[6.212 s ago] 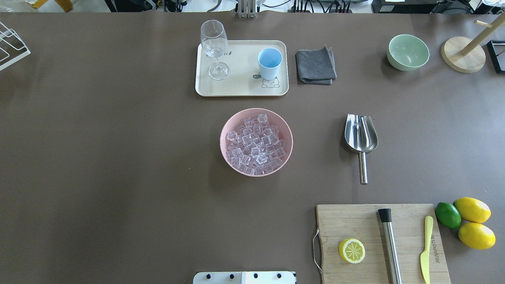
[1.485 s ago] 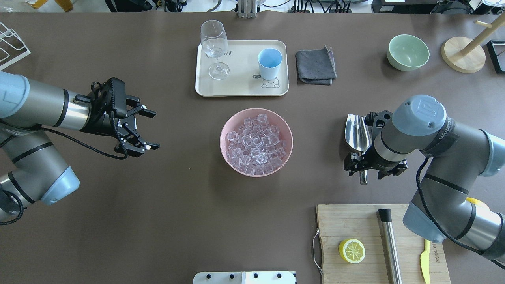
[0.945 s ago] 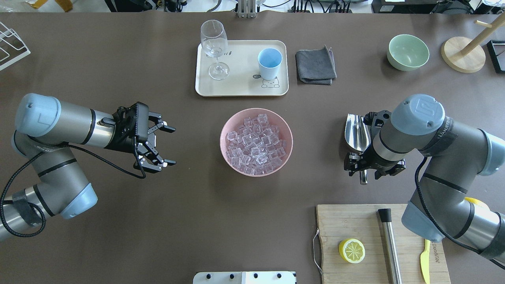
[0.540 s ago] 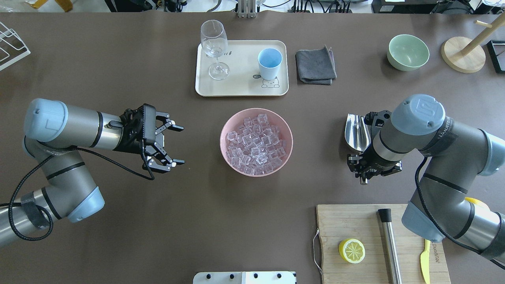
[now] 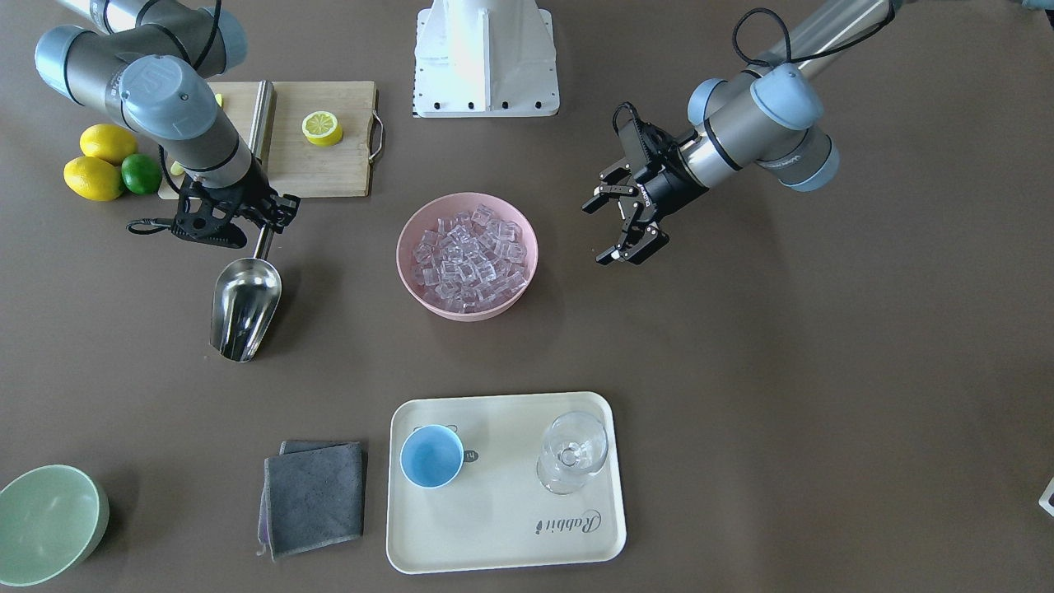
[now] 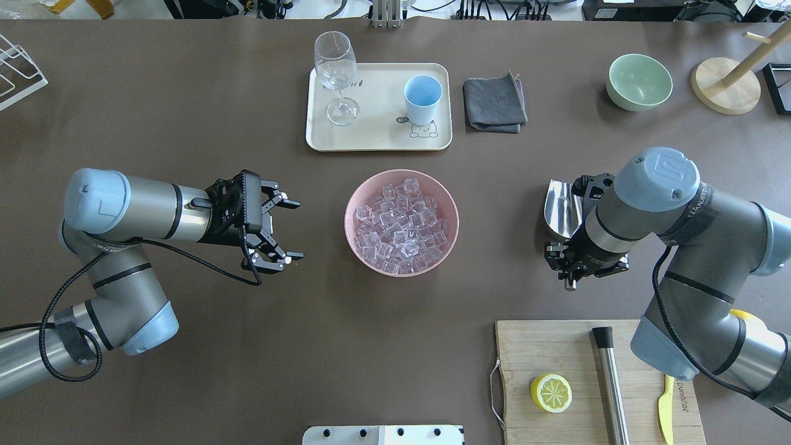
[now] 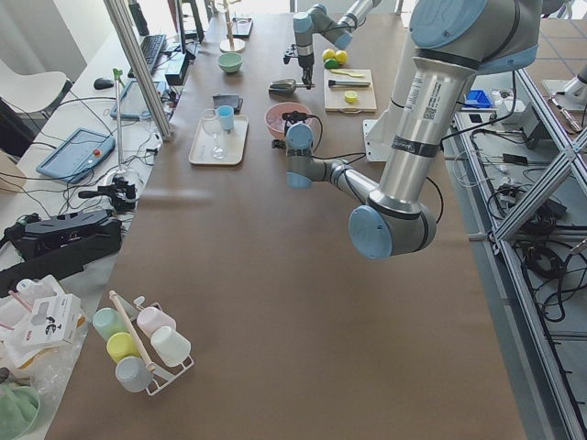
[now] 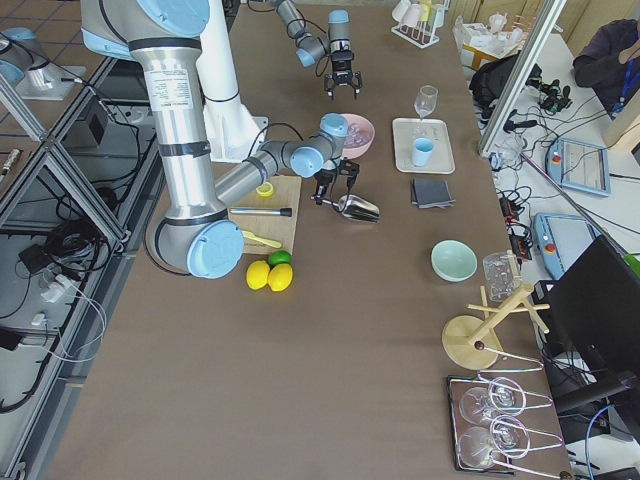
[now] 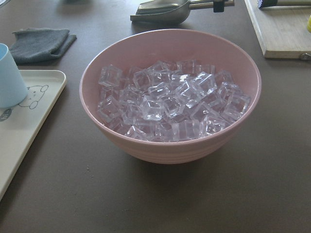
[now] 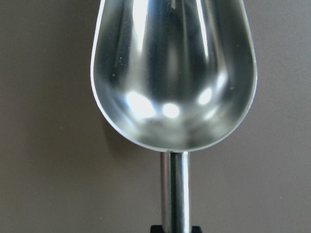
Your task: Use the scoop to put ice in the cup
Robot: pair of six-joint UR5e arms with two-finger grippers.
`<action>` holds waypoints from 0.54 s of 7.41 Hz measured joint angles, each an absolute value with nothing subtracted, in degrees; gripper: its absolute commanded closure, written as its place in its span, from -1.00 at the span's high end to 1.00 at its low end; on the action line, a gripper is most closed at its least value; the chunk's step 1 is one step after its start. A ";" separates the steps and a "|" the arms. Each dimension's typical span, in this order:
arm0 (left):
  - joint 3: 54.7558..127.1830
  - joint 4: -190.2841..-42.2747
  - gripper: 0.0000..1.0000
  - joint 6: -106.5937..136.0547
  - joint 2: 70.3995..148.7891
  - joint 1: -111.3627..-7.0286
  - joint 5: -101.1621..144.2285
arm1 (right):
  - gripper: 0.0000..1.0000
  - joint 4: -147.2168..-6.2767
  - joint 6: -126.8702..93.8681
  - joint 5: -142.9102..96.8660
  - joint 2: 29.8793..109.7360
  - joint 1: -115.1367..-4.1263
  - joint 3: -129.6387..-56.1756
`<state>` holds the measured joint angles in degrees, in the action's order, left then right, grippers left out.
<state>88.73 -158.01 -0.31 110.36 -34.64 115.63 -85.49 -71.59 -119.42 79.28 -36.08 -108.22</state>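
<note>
The steel scoop (image 6: 562, 201) lies right of the pink bowl (image 6: 357, 196), trough pointing away from the robot. My right gripper (image 6: 568, 270) is shut on its handle; the trough fills the right wrist view (image 10: 172, 73). It is low, and I cannot tell whether it is off the table. The ice (image 6: 401, 225) fills the pink bowl and shows close in the left wrist view (image 9: 170, 104). The light-blue cup (image 6: 422, 99) stands upright on the cream tray (image 6: 377, 137) behind the bowl. My left gripper (image 6: 290, 228) is open and empty, left of the bowl, pointing at it.
A wine glass (image 6: 335, 74) stands on the tray's left. A grey cloth (image 6: 494, 102) and a green bowl (image 6: 639, 81) lie further right. The cutting board (image 6: 544, 346), near right, carries a lemon half (image 6: 550, 392), a steel rod (image 6: 610, 383) and a yellow knife (image 6: 665, 414).
My left gripper has moved right toward the pink bowl, still open. My right gripper has closed on the scoop's handle, and the trough has shifted slightly.
</note>
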 measured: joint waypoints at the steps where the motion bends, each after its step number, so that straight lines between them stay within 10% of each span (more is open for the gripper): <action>1: 87.04 -158.09 0.97 0.39 111.49 -34.34 115.88 | -1.00 -85.62 -71.23 -120.09 79.39 -36.23 -108.73; 4: 83.99 -158.71 0.97 0.94 113.24 -34.37 116.13 | -1.00 -87.93 -59.69 -120.57 80.03 -41.22 -111.84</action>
<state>83.99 -158.71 0.94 113.24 -34.37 116.13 -87.93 -59.69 -120.57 80.03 -41.22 -111.84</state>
